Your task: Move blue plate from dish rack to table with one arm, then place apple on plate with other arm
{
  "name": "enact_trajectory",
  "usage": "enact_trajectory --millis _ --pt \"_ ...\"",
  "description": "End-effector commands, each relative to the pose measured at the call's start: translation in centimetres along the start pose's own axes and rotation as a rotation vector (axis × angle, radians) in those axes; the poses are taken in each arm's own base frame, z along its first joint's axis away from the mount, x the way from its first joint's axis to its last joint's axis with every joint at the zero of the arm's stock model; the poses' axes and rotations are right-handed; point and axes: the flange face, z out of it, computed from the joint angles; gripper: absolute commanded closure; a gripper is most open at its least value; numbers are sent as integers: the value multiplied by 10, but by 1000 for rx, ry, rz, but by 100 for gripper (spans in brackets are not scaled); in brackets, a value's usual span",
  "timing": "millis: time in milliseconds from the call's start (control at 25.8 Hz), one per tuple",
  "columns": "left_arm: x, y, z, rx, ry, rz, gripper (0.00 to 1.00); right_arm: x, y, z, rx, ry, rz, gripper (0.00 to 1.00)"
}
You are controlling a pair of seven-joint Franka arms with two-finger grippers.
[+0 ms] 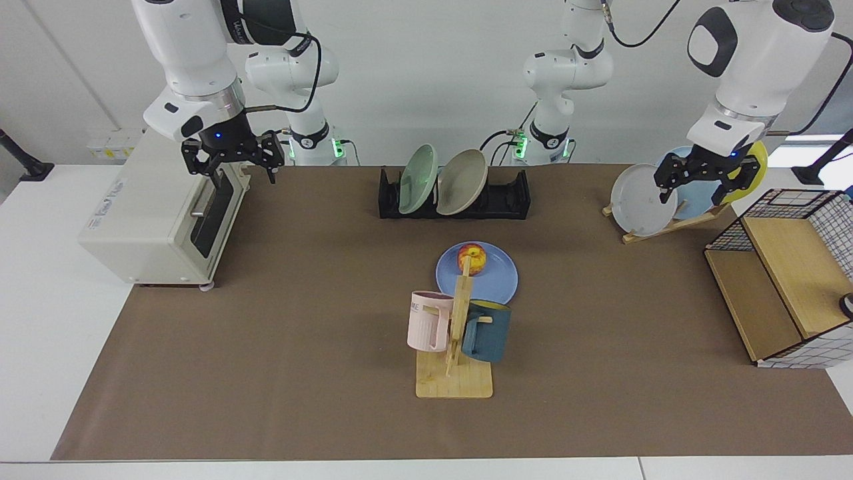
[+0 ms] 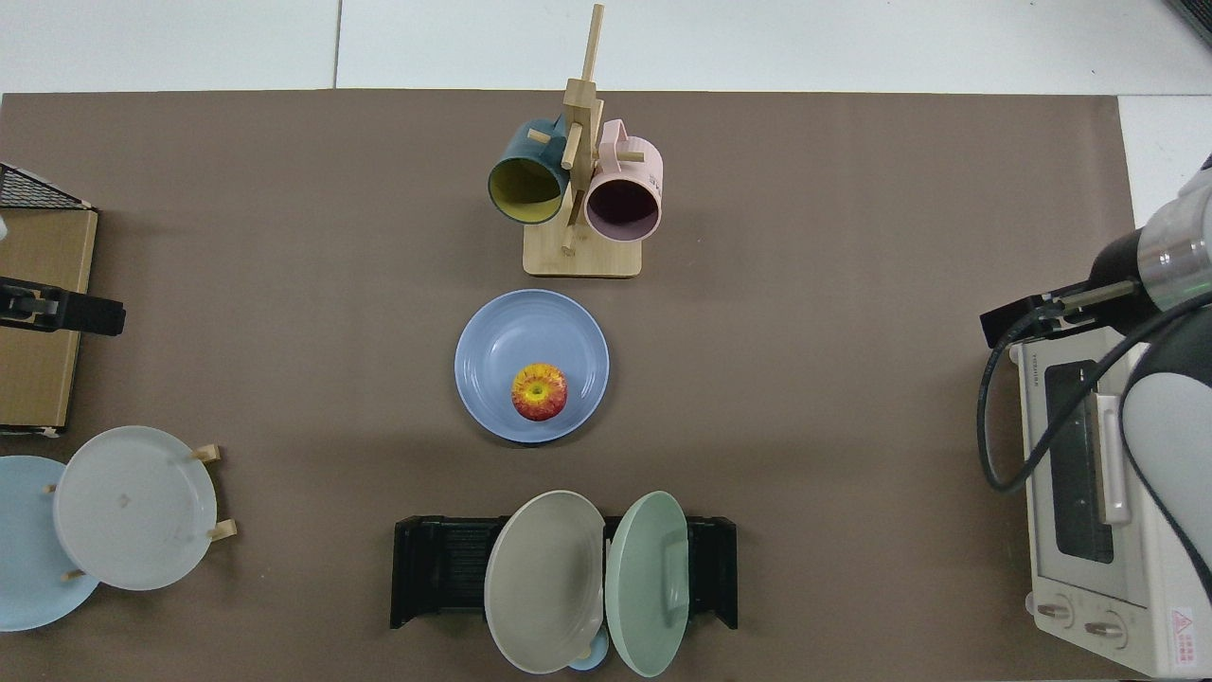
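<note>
The blue plate [image 1: 496,280] [image 2: 516,332] lies flat on the brown mat of the table [image 1: 286,313], just behind the mug tree. The apple [image 1: 472,257] [image 2: 540,391] sits on the plate, toward the rim nearest the dish rack [image 1: 510,197] [image 2: 440,568]. My right gripper [image 1: 230,170] [image 2: 1032,317] hangs open and empty above the toaster oven's front corner, far from the plate. Beside the wooden plate stand, my left gripper [image 1: 693,192] [image 2: 62,313] waits, open and empty.
A green plate [image 1: 420,177] and a beige plate [image 1: 463,180] lean in the dish rack. The toaster oven [image 1: 160,207] and the mug tree [image 1: 456,333] with two mugs stand on the table. So do a wooden stand holding a grey plate [image 1: 640,200] and a wire-sided box [image 1: 786,267].
</note>
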Motion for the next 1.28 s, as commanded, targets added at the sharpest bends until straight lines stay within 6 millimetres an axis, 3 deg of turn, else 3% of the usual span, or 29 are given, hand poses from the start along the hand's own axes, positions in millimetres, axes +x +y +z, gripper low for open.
enact_trajectory --millis 0,194,310,426,813,1085,1239 --pt "3 10 -6 -4 -15 -36 0 -4 10 1 1 9 6 0" --pt "5 20 -10 -5 -10 -41 0 -4 10 1 1 10 6 0" --pt "0 18 -5 -10 -64 -47 0 -4 11 1 1 10 7 0" --pt "3 11 -17 -16 -79 -55 0 -4 10 1 1 10 6 0" --pt "8 18 -21 -13 -63 -43 0 -4 11 1 1 10 7 0" --pt "5 11 -18 -24 -67 -53 0 -4 11 1 1 10 7 0" --pt "3 21 -15 -25 -75 -34 0 -4 11 1 1 10 7 0"
